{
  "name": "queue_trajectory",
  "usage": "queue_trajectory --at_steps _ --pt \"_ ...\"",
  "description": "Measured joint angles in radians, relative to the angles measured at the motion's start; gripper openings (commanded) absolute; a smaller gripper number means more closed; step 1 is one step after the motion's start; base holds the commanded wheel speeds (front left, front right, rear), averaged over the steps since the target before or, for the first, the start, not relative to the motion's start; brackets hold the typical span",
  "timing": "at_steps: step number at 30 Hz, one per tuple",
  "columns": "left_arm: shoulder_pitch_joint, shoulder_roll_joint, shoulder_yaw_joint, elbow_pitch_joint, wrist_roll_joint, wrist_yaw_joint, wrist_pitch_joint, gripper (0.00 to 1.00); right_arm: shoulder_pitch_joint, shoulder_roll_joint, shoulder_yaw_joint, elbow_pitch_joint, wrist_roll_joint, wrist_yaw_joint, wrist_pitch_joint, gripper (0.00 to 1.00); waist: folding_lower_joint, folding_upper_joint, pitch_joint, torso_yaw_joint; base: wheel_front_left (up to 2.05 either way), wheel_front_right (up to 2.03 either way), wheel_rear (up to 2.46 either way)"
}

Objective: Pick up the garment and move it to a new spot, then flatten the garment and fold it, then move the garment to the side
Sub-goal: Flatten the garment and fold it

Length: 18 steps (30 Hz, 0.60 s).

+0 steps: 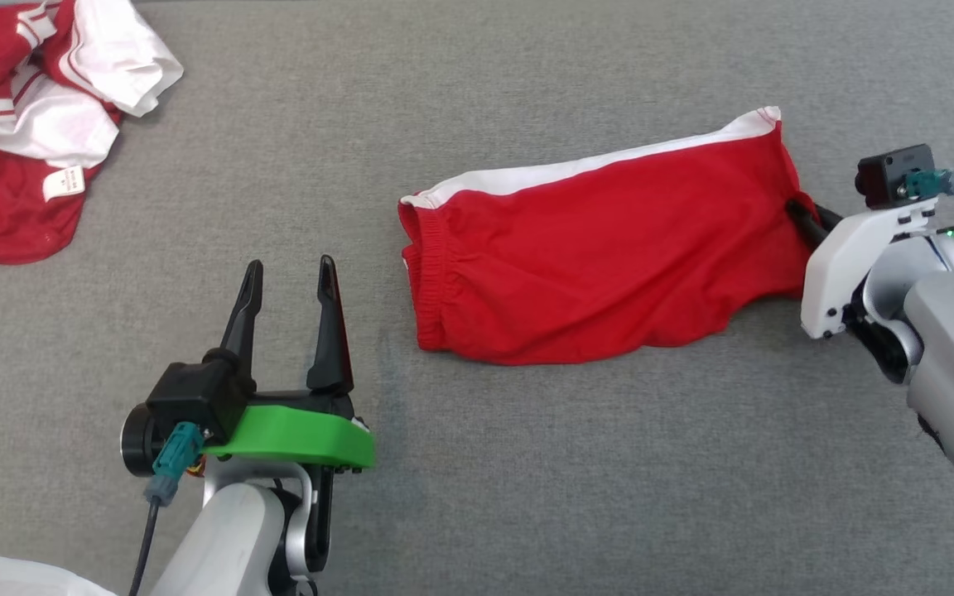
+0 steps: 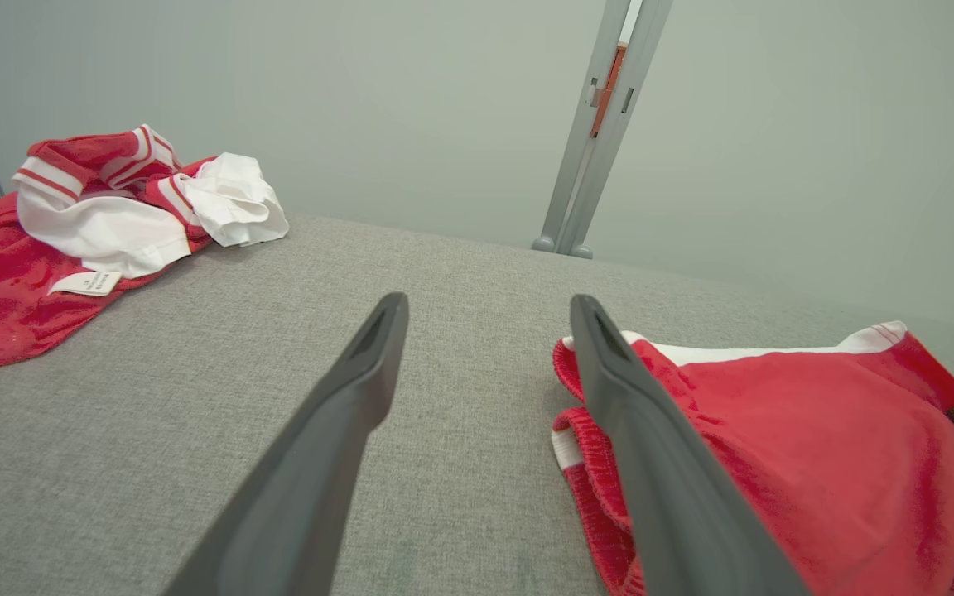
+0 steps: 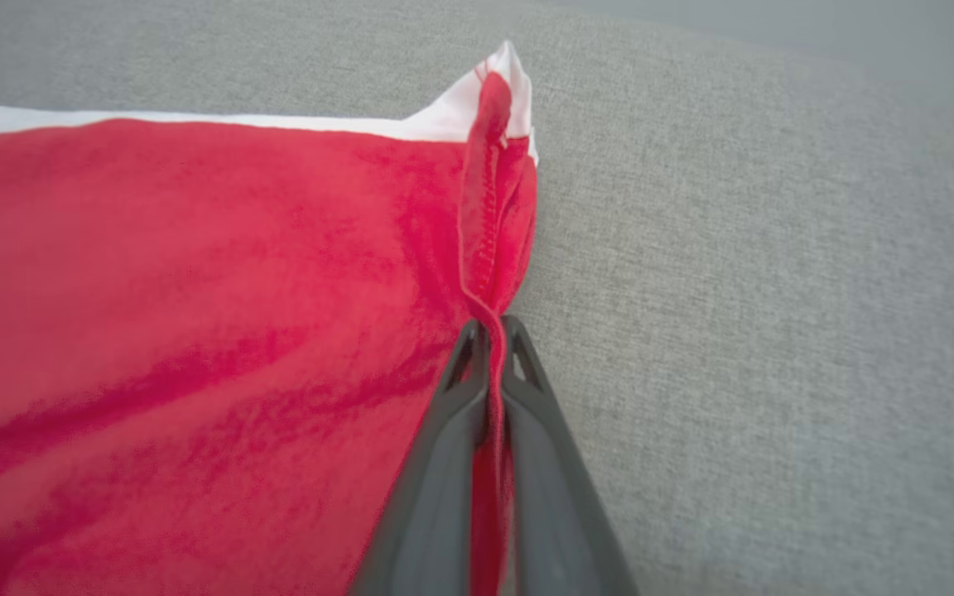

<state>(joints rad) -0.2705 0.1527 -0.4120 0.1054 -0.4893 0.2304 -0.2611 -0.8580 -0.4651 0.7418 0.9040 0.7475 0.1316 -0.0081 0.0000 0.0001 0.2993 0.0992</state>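
**Colleague:** Where is the garment, and how does it lie?

**Operator:** The garment (image 1: 601, 248) lies flat on the grey table (image 1: 527, 480), a little right of the centre of the head view. Its long axis runs from left to right and rises slightly toward the right. The elastic waistband (image 1: 419, 273) points to the left of the frame and the hem (image 3: 489, 207) to the right. The white stripe (image 1: 576, 170) follows the upper edge.

**Colleague:** And the grippers?

**Operator:** My right gripper (image 3: 489, 331) is at the right end of the garment. Its fingers are pressed together on the hem, and in the right wrist view I see red cloth pinched between them. My left gripper (image 1: 292, 265) is at the lower left of the head view. It is wide open and holds nothing, and it is near the waistband without touching it.

**Colleague:** Which step is this?

**Operator:** I judge it is the fold, or the last smoothing before it. The cloth looks quite flat already, with only soft wrinkles along the lower edge.

**Colleague:** What does the next move need?

**Operator:** I think I must lift the hem only a little and carry it along the long axis toward the waistband. The left end should not slide, and perhaps the left gripper should hold it down. I must also keep away from the pile of red and white clothes (image 1: 30, 124) in the upper left corner.
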Motion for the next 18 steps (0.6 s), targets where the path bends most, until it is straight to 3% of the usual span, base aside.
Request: queue_trajectory --at_steps 8,18 --pt "0.033 0.019 -0.001 0.031 0.008 0.006 0.000 1.00 0.127 0.080 -0.085 0.008 0.007 0.000 -0.132 0.00 0.0000 0.0000 -0.049 -0.105 0.00 0.00 0.00" --pt "0.045 0.029 -0.003 0.063 0.007 0.004 0.000 1.00 0.158 0.120 -0.142 0.026 0.003 0.000 -0.146 0.00 0.0000 0.0000 -0.108 -0.168 0.00 0.00 0.00"
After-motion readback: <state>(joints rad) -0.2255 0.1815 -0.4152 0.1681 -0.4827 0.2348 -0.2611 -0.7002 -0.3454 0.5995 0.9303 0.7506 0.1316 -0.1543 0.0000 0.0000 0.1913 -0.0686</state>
